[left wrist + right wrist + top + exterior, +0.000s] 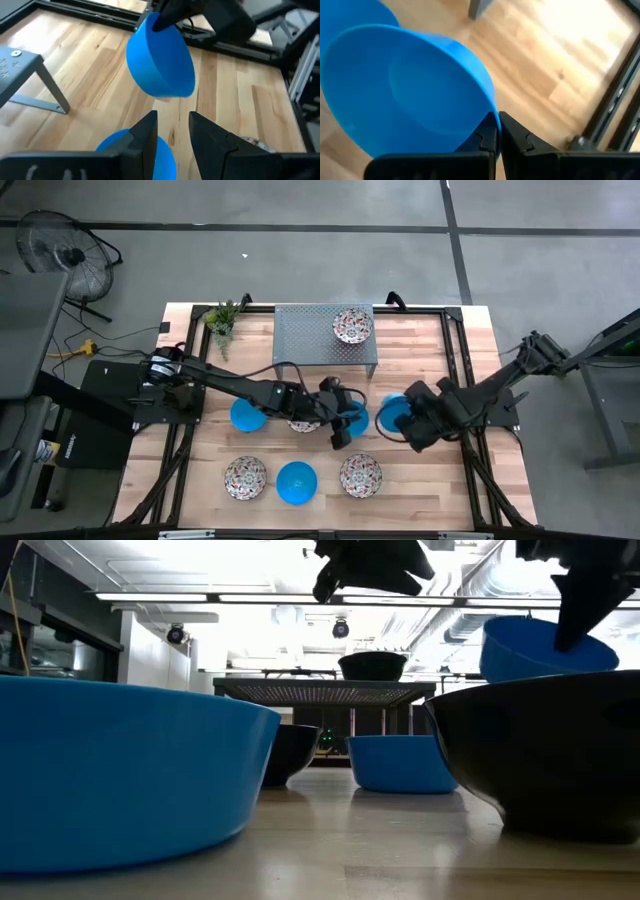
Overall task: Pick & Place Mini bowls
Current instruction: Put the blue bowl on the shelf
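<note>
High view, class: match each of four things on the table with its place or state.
Things:
1. potted plant
2. held blue bowl
3. front blue bowl
4. rear floral bowl

Places or states:
A. on the metal rack
B. between two floral bowls
C. beside the rack, near the table's back edge
D. lifted, pinched at its rim by the right gripper

Pairs: 1-C; 2-D; 3-B; 4-A.
</note>
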Robot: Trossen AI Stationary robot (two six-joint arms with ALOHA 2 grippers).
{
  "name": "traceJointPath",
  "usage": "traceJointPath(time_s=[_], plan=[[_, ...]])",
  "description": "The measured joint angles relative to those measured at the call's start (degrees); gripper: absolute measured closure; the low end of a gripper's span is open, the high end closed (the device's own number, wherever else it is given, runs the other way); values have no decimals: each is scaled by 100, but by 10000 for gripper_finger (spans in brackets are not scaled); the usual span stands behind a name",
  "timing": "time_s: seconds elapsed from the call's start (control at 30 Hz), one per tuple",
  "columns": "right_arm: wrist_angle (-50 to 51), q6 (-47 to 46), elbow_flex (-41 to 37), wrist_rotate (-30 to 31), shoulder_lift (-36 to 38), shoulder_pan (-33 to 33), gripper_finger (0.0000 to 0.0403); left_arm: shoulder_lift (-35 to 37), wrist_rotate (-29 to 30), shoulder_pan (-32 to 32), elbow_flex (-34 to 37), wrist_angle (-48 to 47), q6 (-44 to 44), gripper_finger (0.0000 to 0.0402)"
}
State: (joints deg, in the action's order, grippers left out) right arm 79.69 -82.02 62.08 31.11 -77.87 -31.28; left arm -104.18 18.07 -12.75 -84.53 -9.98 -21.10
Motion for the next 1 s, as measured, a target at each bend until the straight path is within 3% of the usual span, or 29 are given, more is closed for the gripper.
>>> traceJointPath(time_s=[0.4, 1.0], plan=[[-46, -20, 5, 1619, 0, -259, 403, 0, 707, 2, 0, 657, -124, 293], [-458, 940, 458, 2618, 0, 246, 403, 0, 1477, 0, 0, 667, 324, 293]])
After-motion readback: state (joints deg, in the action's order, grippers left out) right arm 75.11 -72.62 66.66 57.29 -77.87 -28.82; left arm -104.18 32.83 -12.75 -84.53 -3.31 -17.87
